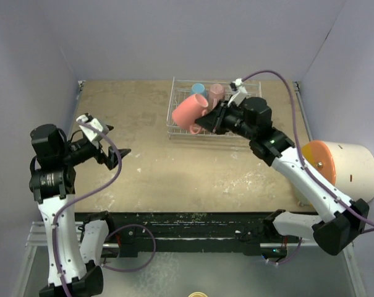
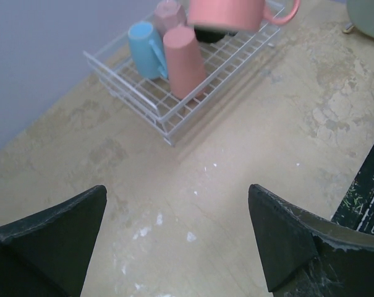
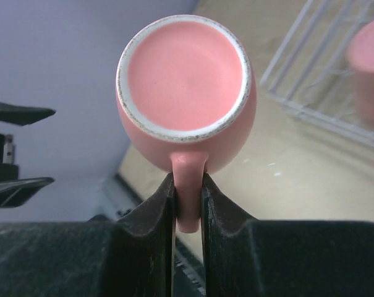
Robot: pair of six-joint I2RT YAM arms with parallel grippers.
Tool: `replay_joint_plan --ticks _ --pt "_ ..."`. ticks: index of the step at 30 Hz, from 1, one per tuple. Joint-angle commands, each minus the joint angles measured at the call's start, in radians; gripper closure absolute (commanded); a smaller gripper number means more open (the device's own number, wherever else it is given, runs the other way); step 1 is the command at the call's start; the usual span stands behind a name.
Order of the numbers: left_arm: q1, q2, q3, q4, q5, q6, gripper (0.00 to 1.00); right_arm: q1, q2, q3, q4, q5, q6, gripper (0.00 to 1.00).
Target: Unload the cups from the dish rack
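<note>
**Pink mug pinched by its handle over the rack**

Top view: the right gripper held a pink mug by the handle. The mug hung ahead of the fingers, above the rack. A blue cup and a pink cup stood in the rack just beyond the gripper. The left gripper hung wide open and empty, well apart.

Left wrist: its jaws gaped over bare table, with the rack far ahead.

Right wrist: the jaws were nearly shut on the handle, and the mug's base faced the camera. The mug looked like glazed ceramic: stiff, slick and breakable. Its weight, hanging off so thin a pinch, could probably make it swivel. The handle seemed a sound hold, but it called for a gentle set-down.
</note>
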State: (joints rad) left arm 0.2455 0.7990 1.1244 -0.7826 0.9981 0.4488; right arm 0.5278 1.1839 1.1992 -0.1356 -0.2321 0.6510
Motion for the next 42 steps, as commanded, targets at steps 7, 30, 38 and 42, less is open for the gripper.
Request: replay_joint_plan --ticks 7,30,38,42 --pt "-0.003 -0.05 0.028 0.028 0.221 0.239 0.01 0.217 0.125 -0.087 0.717 -0.252 0.587 1.0" --pt "-0.003 -0.117 0.025 0.051 0.287 0.525 0.48 0.398 0.33 -0.082 1.089 -0.308 0.953 1.0" --pt "-0.003 -0.175 -0.062 0.249 0.211 0.403 0.67 0.454 0.366 -0.051 1.123 -0.279 0.978 1.0" --pt "-0.003 -0.173 -0.065 0.259 0.175 0.381 1.0 0.454 0.347 -0.068 1.088 -0.278 0.963 1.0"
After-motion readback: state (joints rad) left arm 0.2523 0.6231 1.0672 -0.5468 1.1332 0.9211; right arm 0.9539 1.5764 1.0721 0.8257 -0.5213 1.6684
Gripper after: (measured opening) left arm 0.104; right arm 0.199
